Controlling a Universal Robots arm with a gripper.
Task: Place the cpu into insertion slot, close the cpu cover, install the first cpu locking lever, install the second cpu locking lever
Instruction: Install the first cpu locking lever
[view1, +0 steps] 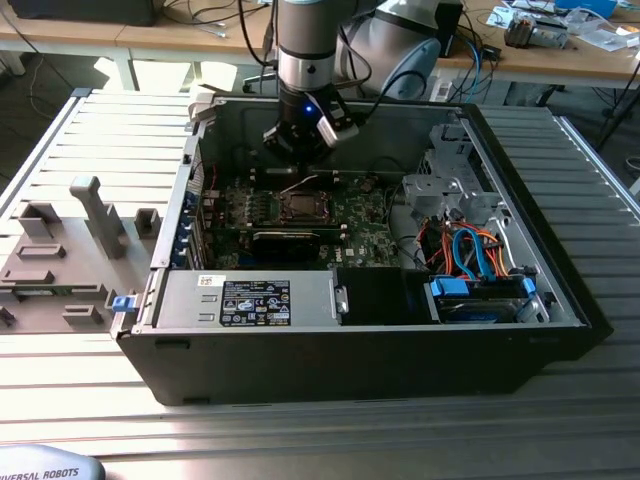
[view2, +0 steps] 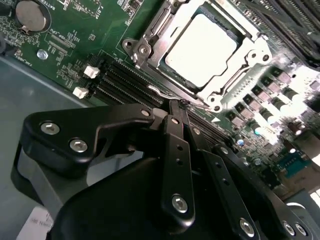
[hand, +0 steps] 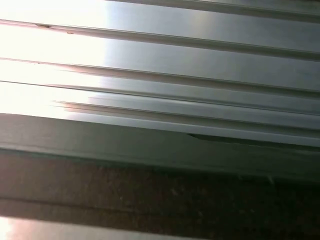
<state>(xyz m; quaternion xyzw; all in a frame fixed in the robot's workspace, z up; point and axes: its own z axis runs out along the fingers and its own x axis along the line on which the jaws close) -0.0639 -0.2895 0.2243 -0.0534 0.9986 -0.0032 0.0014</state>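
Pressing together with no gap, the fingers (view2: 176, 111) hold nothing, tips just beside the cpu cover (view2: 165, 30)

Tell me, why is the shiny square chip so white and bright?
In the second wrist view, strong light glares off the cpu and washes out the board beside it; the gripper up close looks dark. In the first wrist view, bright glare whitens the ribbed metal. The exterior view is unevenly lit.

we can make out dark lettering on the grey robot base (view1: 45, 467) and printed labels (view1: 255, 302) on the case, too small to read.
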